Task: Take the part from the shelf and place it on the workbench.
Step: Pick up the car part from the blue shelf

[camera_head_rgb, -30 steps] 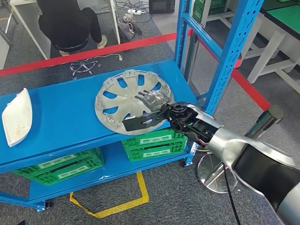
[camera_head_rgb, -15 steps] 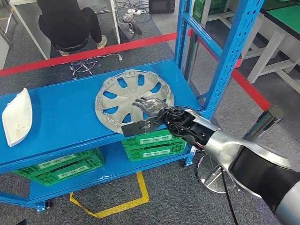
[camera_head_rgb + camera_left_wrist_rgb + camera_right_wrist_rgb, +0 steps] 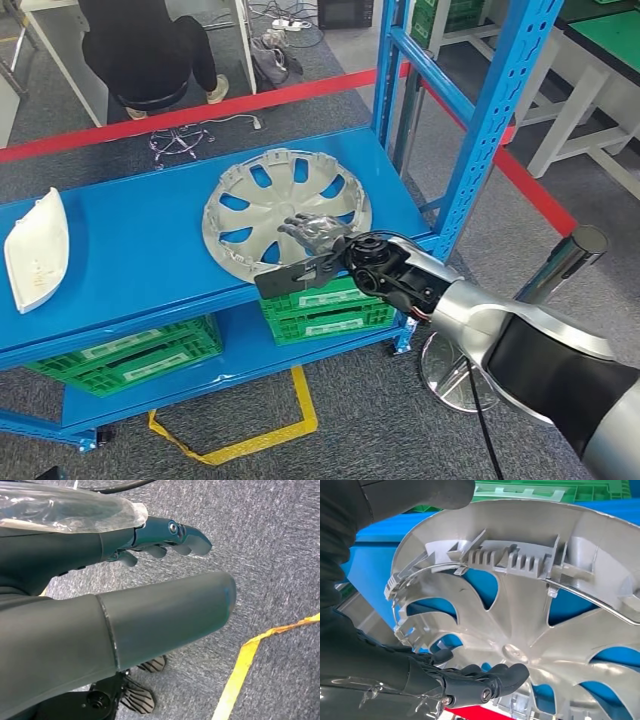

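A silver-grey wheel cover (image 3: 256, 205) lies flat on the blue shelf (image 3: 136, 250), right of its middle. My right hand (image 3: 317, 245) reaches in from the right over the cover's near rim. Its fingers (image 3: 309, 228) are spread above the spokes and its thumb (image 3: 290, 272) stretches out below the rim at the shelf's front edge. In the right wrist view the cover's rim (image 3: 546, 610) runs between the thumb and the dark fingers (image 3: 482, 685), with gaps on both sides. My left hand (image 3: 151, 580) hangs over grey carpet, fingers straight, holding nothing.
A white mirror housing (image 3: 36, 248) lies at the shelf's left end. Green crates (image 3: 328, 305) sit on the lower shelf. A blue upright (image 3: 483, 120) stands right of the cover. A person (image 3: 143, 45) sits behind the shelf; a stool base (image 3: 453, 370) is by my right arm.
My right hand has slid left along the cover's near rim, its fingers staying over the spokes. The cover has not moved.
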Controlling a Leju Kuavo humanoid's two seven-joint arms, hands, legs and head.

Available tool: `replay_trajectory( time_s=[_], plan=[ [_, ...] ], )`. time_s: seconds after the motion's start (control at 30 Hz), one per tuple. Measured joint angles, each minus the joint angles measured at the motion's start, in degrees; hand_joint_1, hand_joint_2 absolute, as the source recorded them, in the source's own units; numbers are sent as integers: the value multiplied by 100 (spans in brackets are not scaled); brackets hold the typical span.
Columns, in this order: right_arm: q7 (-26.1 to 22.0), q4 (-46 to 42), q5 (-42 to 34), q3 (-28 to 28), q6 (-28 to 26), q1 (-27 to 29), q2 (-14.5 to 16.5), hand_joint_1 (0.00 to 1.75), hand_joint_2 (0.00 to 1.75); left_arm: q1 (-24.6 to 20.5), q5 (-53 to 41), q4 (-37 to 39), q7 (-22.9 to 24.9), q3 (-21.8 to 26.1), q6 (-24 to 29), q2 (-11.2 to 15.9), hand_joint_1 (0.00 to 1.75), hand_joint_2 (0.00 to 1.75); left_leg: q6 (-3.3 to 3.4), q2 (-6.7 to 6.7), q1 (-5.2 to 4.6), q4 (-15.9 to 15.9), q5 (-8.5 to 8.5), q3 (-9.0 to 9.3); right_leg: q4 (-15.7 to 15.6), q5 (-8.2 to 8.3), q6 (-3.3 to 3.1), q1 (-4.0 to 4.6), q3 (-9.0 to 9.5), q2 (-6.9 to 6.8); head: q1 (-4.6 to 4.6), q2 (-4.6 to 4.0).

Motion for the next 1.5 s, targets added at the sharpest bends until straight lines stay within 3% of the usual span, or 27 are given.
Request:
replay_trajectory(
  time_s=[1.1, 1.5],
  plan=[
    [-244, 755, 39, 216, -34, 101, 398, 0, 175, -66, 9, 0, 106, -156, 18, -30, 0, 0, 0, 0, 0, 0, 0, 0, 0, 0, 0, 0, 0, 0, 0, 0],
    [-289, 1268, 774, 384, -383, 101, 599, 0, 175, -64, 133, 0, 106, -195, 67, -33, 0, 0, 0, 0, 0, 0, 0, 0, -1, 0, 0, 0, 0, 0, 0, 0]
  ],
)
